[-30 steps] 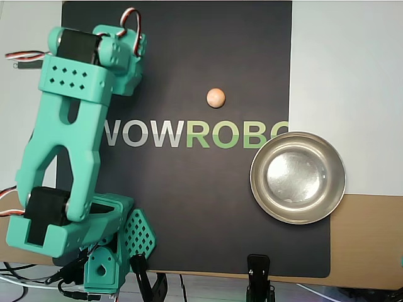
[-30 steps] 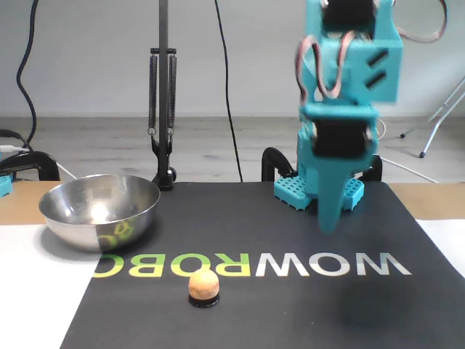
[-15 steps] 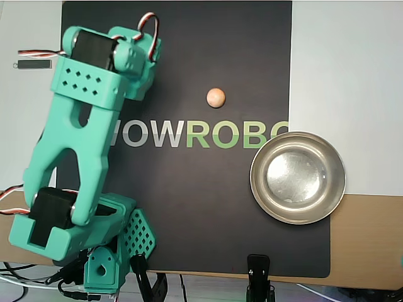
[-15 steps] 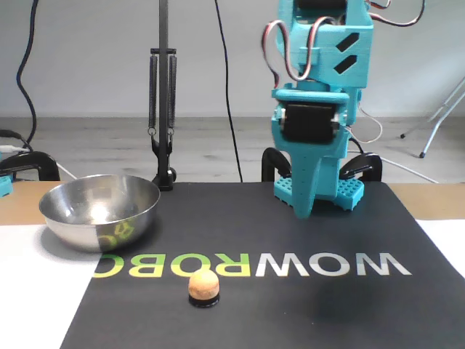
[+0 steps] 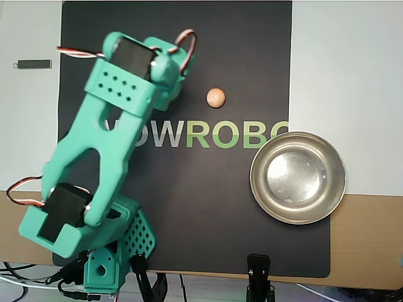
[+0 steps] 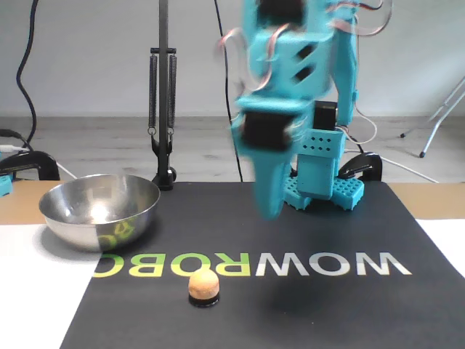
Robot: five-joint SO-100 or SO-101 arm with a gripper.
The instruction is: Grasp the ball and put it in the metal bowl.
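Observation:
The ball (image 5: 215, 97) is a small tan sphere on the black mat; in the fixed view (image 6: 203, 283) it rests on a small dark ring. The metal bowl (image 5: 259, 195) is shiny, empty, and half on the mat's right edge in the overhead view; it shows at the left in the fixed view (image 6: 73, 222). My teal gripper (image 6: 270, 209) points down, blurred, hanging above the mat behind and right of the ball in the fixed view. Its fingers look closed together and hold nothing. In the overhead view the arm's wrist covers it.
The black mat (image 5: 189, 207) has WOWROBO lettering. The arm's base (image 6: 323, 178) stands at the mat's edge. A black lamp stand (image 6: 163, 109) rises behind the bowl. A clamp (image 5: 259, 270) grips the table edge. A small dark bar (image 5: 33, 63) lies on the white surface.

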